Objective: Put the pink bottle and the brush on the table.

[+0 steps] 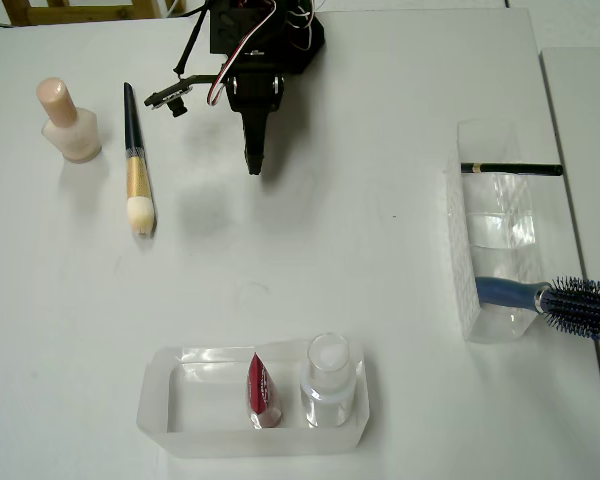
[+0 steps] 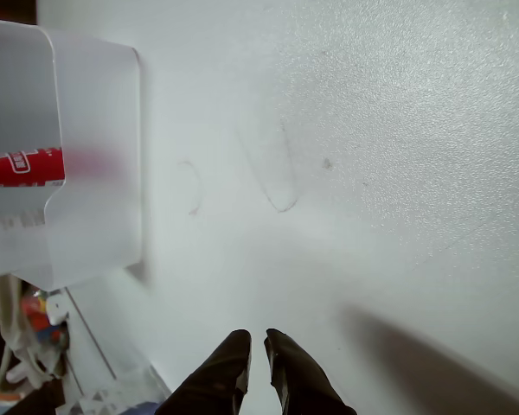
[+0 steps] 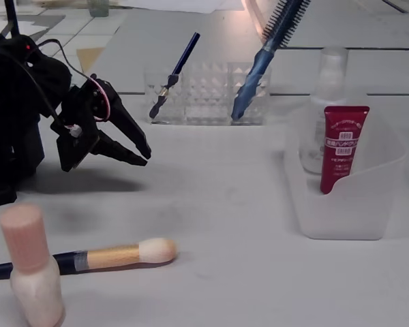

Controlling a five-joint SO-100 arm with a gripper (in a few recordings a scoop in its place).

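Note:
The pink bottle (image 1: 70, 122) (image 3: 31, 276) stands upright on the white table (image 1: 380, 110) at the far left of the overhead view. Just to its right lies the brush (image 1: 136, 170) (image 3: 116, 255), flat on the table, with its tan bristle head toward the bottom of the picture. My black gripper (image 1: 254, 163) (image 2: 258, 339) (image 3: 146, 156) hovers over bare table to the right of the brush, apart from both. Its fingers are shut with nothing between them.
A frosted tray (image 1: 180, 405) (image 2: 95, 173) (image 3: 368, 204) holds a red tube (image 1: 263, 388) (image 3: 341, 146) and a clear white-capped bottle (image 1: 328, 378). At the right a clear organizer (image 1: 495, 245) holds a thin dark pencil (image 1: 510, 169) and a blue hairbrush (image 1: 570, 303).

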